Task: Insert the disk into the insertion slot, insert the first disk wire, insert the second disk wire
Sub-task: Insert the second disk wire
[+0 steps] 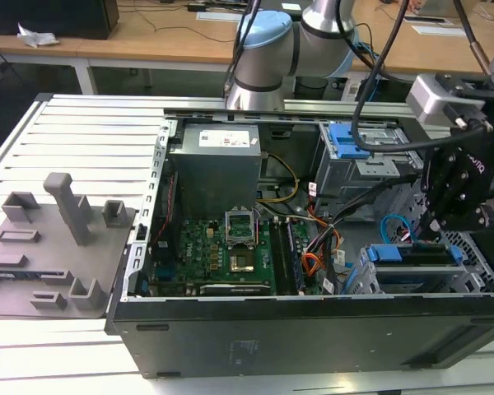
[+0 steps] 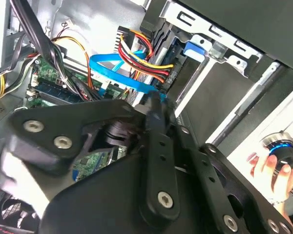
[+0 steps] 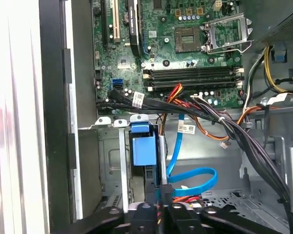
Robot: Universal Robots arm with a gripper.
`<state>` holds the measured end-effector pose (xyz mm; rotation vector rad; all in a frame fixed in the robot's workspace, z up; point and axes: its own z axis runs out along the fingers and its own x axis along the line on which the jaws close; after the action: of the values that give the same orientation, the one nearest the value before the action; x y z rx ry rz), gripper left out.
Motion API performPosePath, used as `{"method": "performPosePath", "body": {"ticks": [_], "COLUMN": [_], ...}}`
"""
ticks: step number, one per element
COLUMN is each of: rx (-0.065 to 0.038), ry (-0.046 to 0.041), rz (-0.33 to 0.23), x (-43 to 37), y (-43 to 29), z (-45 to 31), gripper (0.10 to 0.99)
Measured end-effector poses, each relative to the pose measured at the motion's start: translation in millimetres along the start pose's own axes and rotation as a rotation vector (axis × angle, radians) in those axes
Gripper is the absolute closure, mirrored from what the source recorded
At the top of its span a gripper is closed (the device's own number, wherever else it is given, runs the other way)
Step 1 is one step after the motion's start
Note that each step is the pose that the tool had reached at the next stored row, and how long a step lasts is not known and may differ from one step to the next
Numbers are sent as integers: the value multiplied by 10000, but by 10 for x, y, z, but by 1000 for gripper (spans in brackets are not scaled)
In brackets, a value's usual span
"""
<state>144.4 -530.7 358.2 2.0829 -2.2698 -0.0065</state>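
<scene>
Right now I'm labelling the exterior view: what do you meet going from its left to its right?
Grey fixture plate → power supply box → green motherboard → orange wire bundle → disk in its slot, under the tool.

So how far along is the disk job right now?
Done: the disk sits in the insertion slot. In hand: the hand pinches the plug of the second disk wire beside the disk. Left: seating that plug; whether the first wire is in, I cannot tell.
</scene>
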Motion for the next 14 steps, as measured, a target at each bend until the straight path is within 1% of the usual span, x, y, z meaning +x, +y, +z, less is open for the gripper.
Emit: {"method": "performPosePath", "body": {"ticks": [1,2,5,6,7,8,9,11,14], "rx": [0,0,0,0,-1,-2,1,16,23], "ry": [0,-1,0,-2,-12,-45,-60,-79,-83], "rz": [0,0,0,-1,-2,-2,-3,-3,-4], "x": [0,1,4,5,5,8,11,19,21], "y": [1,1,5,5,7,24,40,81,98], "z": [-12,-25,-105,-116,-115,-115,-115,-114,-113], "gripper": [980,980,980,980,980,980,980,980,980]}}
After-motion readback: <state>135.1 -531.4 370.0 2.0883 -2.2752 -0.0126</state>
